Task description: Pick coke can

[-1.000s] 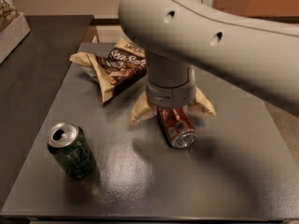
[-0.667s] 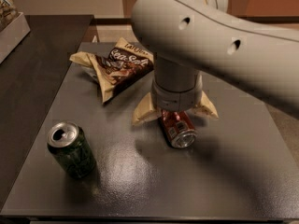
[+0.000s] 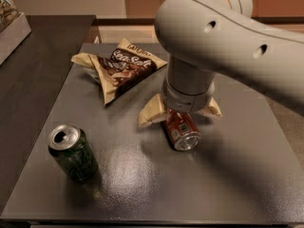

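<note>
1. Camera view, the only one I have. The hand [image 3: 180,112] hangs low over the middle of the bench [image 3: 228,184], under the bulky arm [image 3: 223,37]. Its two beige fingers [image 3: 151,112] are spread wide, one on each side of the coke can [image 3: 182,131], and grip nothing yet.
2. The coke can lies on its side near the bench's centre, with its silver end pointing toward the near edge. The wrist hides its far end.
3. Handling, as I judge it: a thin aluminium shell that is light, smooth and round, so it may roll or dent if I squeeze hard. I would close across the middle of the barrel, square to its axis, not on the rims.
4. Count: one coke can and one dark green can [image 3: 73,152], which stands upright toward the near left corner – not my target. One crumpled snack bag [image 3: 121,68] lies toward the far left corner.
</note>
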You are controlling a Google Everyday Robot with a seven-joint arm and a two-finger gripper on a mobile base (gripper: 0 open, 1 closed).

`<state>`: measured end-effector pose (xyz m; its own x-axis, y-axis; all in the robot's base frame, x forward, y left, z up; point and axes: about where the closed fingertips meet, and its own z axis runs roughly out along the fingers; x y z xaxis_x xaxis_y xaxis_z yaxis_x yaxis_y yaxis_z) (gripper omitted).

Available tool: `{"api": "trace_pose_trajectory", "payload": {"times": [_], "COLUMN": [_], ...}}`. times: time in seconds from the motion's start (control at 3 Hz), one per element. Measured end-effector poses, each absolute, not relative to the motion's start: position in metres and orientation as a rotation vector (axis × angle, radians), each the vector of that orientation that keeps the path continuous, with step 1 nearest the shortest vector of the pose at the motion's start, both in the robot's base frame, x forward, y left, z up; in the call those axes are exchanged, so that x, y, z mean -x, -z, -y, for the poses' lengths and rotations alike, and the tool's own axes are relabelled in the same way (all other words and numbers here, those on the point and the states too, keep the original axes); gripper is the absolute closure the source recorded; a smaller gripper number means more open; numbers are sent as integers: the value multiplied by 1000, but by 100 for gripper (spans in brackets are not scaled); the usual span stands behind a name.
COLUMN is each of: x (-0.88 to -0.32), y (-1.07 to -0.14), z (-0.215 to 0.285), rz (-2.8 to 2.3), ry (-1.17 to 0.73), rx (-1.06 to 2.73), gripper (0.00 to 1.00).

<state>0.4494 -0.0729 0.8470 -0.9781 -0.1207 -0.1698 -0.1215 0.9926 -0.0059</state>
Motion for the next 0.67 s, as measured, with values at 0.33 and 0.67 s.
{"api": "trace_pose_trajectory", "payload": {"times": [0.33, 0.67], "x": [-452, -455], "y": [-842, -837], "z": [74, 73], "rz": [-2966, -2974], "ry": [-44, -74], "rx": [237, 290], "gripper": [0, 0]}}
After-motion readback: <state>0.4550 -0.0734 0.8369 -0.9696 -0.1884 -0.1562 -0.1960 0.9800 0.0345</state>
